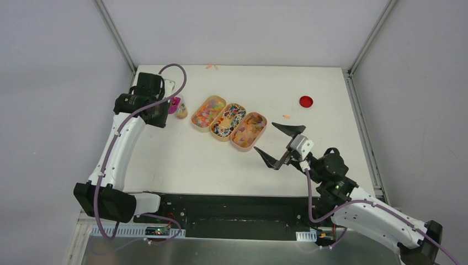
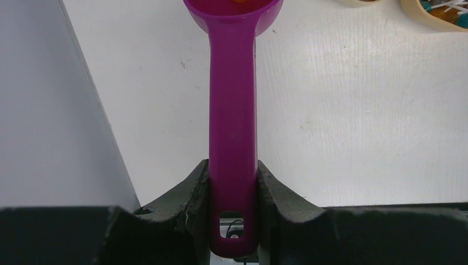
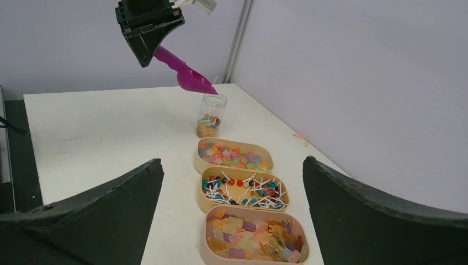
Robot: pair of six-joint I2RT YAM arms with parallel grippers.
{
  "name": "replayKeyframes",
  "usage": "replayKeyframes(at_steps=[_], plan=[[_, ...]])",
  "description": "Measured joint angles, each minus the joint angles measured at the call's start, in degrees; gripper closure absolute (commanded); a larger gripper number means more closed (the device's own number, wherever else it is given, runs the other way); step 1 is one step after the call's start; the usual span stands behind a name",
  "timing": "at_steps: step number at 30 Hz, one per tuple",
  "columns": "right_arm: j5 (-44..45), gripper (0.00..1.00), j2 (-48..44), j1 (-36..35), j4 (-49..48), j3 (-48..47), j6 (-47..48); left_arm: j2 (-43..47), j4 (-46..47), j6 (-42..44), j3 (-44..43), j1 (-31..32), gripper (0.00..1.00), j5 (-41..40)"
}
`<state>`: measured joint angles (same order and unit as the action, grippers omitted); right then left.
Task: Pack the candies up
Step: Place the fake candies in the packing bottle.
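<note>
As the handle of the magenta scoop [image 2: 232,99] is seen pinched between both fingers in the left wrist view, the left claw [image 2: 233,185] is recorded as closed on it. The scoop is held tilted, bowl downward, with its tip just above the mouth of a small clear jar [image 3: 211,116]. A bit of orange is glimpsed inside the bowl at the top edge of the left wrist view. The jar is stood upright on the white table [image 1: 182,160], just beside the end of a row of three oval tan dishes [image 1: 228,121], and mixed sweets are noted filling about half of the jar.

The candies [image 3: 234,155] are found mostly in the three dishes, sorted by kind: bright mixed bits in the dish nearest the jar, red, blue and dark lollipops on white sticks in the middle one, and translucent orange-yellow gummies in the dish nearest the right arm. A few stray pieces are seen lying loose on the table, apart from the dishes.

The right claw [image 1: 265,138] is recorded as spread wide with nothing between its fingers, held just off the gummy end of the row and facing along it. A flat red disc [image 1: 306,101] is noted lying alone, well apart, toward the far right of the table.
</note>
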<state>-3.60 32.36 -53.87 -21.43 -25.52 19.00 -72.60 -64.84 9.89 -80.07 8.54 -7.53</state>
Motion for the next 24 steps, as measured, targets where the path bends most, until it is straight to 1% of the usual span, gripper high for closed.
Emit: replayKeyframes(at_steps=[13,24], plan=[[-0.4,0.01,0.0,0.0,-0.2,0.9,-0.6,-3.1,-4.2,-0.5,-2.0,0.0,1.00,-0.2],[-0.7,0.01,-0.3,0.0,-0.2,1.0,-0.7,-6.2,-7.5,-1.4,-6.5,0.0,1.00,-2.0]])
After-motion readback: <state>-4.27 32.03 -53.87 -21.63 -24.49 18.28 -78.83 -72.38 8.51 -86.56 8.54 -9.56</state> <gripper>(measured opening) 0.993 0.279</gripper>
